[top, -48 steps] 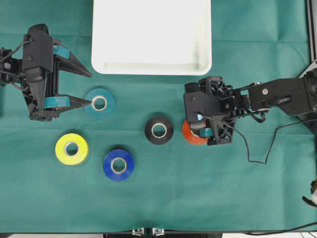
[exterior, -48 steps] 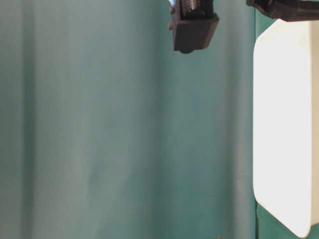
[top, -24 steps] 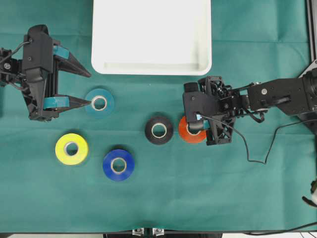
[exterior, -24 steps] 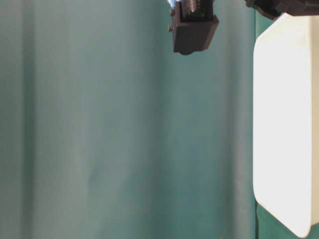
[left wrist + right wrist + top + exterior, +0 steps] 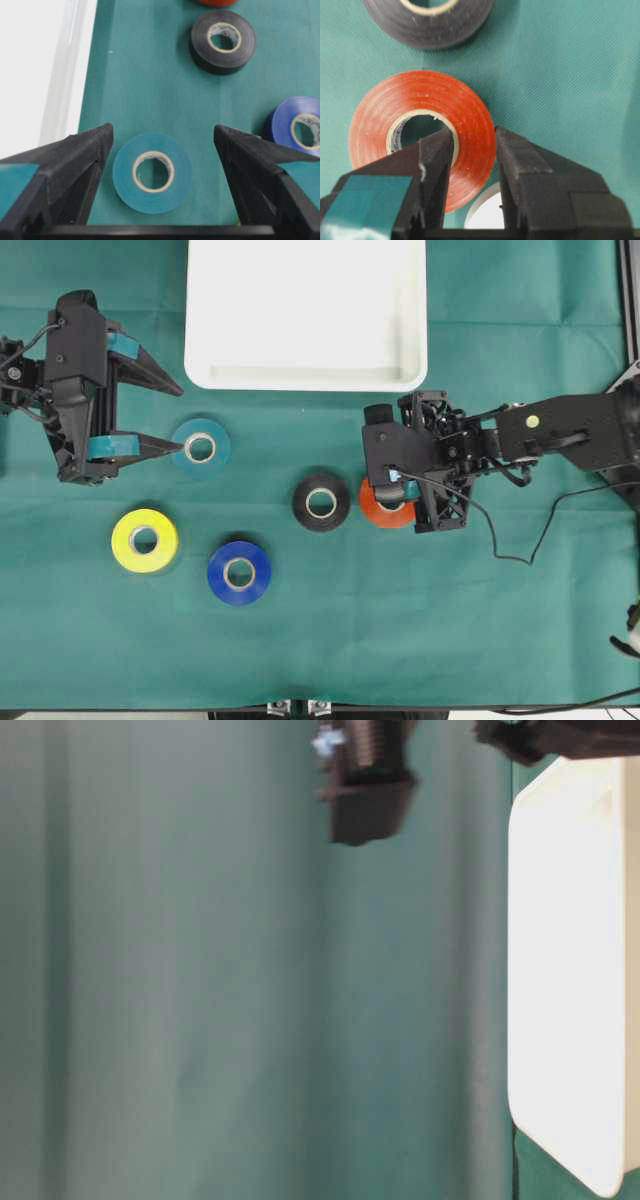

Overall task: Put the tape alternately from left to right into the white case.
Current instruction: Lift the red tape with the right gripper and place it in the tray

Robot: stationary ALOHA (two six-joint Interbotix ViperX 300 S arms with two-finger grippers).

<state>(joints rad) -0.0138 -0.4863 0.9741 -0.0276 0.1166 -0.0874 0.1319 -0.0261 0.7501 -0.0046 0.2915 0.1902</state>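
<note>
My right gripper (image 5: pixel 394 492) is shut on the red tape (image 5: pixel 376 510). One finger sits inside its pale core and the other outside the ring wall (image 5: pixel 420 92), as the right wrist view shows at my right gripper (image 5: pixel 474 132). A white roll's edge (image 5: pixel 487 220) shows just beneath the jaws. My left gripper (image 5: pixel 184 420) stands open by the teal tape (image 5: pixel 213 440); the roll (image 5: pixel 152 200) lies flat on the cloth between the tips of my left gripper (image 5: pixel 163 127), untouched. The white case (image 5: pixel 305 377) lies at the top centre with nothing in it.
Black tape (image 5: pixel 305 502) lies right beside the red roll, to its left; it also shows in the left wrist view (image 5: pixel 198 47). Yellow tape (image 5: pixel 125 540) and blue tape (image 5: pixel 220 575) lie at the lower left. A cable (image 5: pixel 500 540) trails by the right arm.
My right gripper has shut on the red tape and shifted it slightly left and up, toward the black roll. The left arm has not moved.
</note>
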